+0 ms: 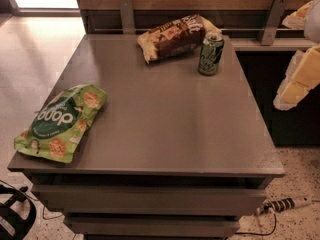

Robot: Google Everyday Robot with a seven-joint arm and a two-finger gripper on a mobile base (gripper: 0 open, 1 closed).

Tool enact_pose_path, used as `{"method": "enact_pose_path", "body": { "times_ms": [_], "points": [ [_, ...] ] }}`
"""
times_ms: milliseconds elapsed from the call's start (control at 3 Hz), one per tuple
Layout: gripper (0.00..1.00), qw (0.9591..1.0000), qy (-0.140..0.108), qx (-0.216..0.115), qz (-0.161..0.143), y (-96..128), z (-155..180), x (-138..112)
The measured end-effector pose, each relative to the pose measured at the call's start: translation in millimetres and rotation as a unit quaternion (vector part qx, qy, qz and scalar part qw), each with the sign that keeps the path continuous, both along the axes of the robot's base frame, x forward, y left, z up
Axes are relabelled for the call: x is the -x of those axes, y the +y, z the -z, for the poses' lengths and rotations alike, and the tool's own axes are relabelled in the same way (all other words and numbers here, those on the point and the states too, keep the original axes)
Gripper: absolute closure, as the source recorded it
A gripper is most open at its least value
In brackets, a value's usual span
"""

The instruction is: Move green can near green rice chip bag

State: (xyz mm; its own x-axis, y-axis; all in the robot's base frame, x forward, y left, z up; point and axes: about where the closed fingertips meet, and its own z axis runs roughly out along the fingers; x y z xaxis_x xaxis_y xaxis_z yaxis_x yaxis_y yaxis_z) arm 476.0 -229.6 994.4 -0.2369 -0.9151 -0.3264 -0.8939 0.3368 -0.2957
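Green can (pixel 211 54): small dark-green metal cylinder, standing upper centre
Green rice chip bag (pixel 62 121): flat, bright-green, lying lower left
Gripper (pixel 298 80): hovering at right edge; open and empty

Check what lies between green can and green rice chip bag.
Nothing visible: bare table separates green can from green rice chip bag. The brown bag lies behind that line; the pincer hangs at the right edge.

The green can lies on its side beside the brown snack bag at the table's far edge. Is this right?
No. The camera view shows the green can standing upright beside the brown snack bag. The gripper hangs right of the table.
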Motion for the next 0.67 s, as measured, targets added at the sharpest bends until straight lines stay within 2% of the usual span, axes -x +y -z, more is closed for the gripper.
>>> {"method": "enact_pose_path", "body": {
  "times_ms": [333, 667],
  "points": [
    [0.0, 0.997, -0.021, -0.072, 0.02, -14, 3, -34],
    [0.0, 0.9851, -0.049, -0.161, 0.035, -21, 9, -70]
  ]
}}
